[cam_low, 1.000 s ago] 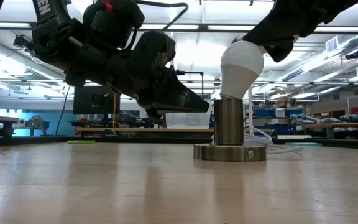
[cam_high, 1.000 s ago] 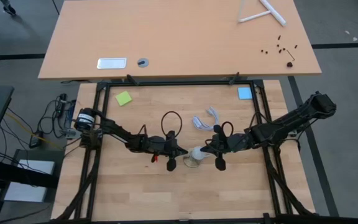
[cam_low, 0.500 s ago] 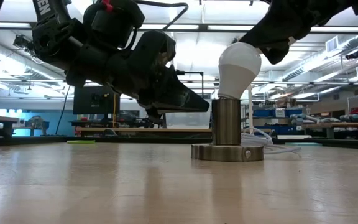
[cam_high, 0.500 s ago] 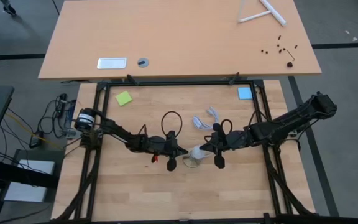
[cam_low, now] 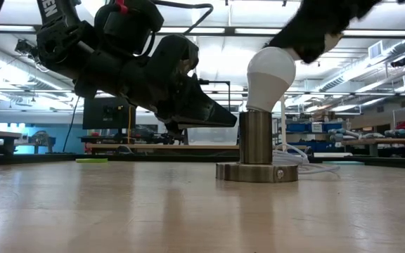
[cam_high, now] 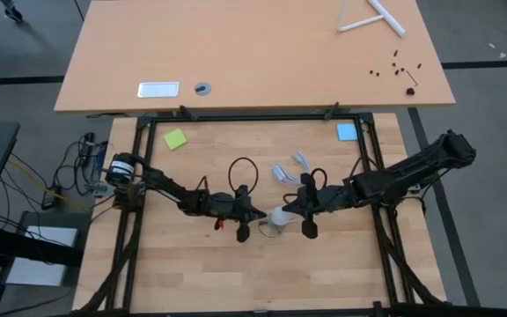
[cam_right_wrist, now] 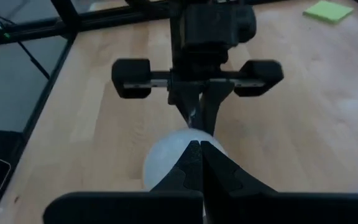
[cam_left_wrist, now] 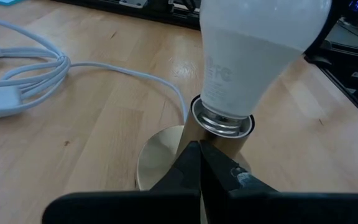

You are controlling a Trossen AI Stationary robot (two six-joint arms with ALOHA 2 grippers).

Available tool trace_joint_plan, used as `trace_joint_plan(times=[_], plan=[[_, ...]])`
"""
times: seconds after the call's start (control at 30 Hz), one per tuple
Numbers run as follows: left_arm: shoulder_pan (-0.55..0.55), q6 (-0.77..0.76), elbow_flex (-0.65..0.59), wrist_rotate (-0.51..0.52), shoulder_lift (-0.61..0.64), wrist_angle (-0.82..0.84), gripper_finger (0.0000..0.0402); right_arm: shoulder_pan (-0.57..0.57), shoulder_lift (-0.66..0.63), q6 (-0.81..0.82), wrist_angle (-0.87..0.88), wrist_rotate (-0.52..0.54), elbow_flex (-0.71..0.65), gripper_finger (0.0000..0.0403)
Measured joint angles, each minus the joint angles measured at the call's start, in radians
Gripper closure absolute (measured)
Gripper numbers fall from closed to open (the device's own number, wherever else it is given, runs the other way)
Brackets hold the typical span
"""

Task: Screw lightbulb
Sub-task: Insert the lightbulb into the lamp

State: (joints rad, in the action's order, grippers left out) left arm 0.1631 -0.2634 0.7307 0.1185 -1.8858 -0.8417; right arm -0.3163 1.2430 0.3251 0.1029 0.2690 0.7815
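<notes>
The white lightbulb (cam_low: 271,70) stands slightly tilted with its narrow end in the top of the metal socket (cam_low: 256,137), whose round base (cam_low: 256,172) rests on the table near its middle. It also shows in the high view (cam_high: 278,215). My left gripper (cam_left_wrist: 200,152) is shut, its tip at the socket's cylinder from the table's left; it also shows in the high view (cam_high: 259,214). My right gripper (cam_right_wrist: 196,149) is shut, its tip at the bulb's dome from the right; it also shows in the high view (cam_high: 290,211). My left gripper's shut fingertips meet the side of the socket's cylinder (cam_left_wrist: 219,140) just below the bulb's collar. They come nearly level from the table's left. The socket stands upright on its base. My right gripper's shut fingertips press on the bulb's rounded dome (cam_right_wrist: 169,155), slanting down from the table's right. The bulb sits in the socket, leaning a little.
The socket's white cord (cam_left_wrist: 23,74) lies coiled behind the socket, toward the far edge (cam_high: 290,167). A green note (cam_high: 175,139) and a blue note (cam_high: 347,132) lie at the far corners. A black frame (cam_high: 139,176) borders the table.
My right gripper has shifted a little toward the table's left, staying on the bulb's dome; it is blurred in the low view now. My left gripper has kept still at the socket.
</notes>
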Motion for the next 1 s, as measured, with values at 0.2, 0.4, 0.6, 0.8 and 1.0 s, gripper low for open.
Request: trace_joint_plan(times=[0.2,0.4,0.6,0.8,1.0], plan=[[0.0,0.0,0.0,0.0,0.0,-0.002,0.0401,-0.014,0.074,0.066,0.357,0.021,0.235,0.0402],[0.0,-0.002,0.0,0.0,0.0,0.0,0.0401,-0.012,0.229,0.073,0.565,-0.009,0.4,0.0402],[0.0,-0.002,0.0,0.001,0.0,0.001,0.0401,-0.012,0.312,0.063,0.661,-0.017,0.508,0.0402],[0.0,-0.003,0.0,0.002,0.0,-0.002,0.0401,0.001,0.327,0.021,0.656,-0.032,0.541,0.0402],[0.0,-0.003,0.0,0.001,0.0,-0.001,0.0401,0.027,0.327,0.01,0.659,-0.047,0.541,0.0402]])
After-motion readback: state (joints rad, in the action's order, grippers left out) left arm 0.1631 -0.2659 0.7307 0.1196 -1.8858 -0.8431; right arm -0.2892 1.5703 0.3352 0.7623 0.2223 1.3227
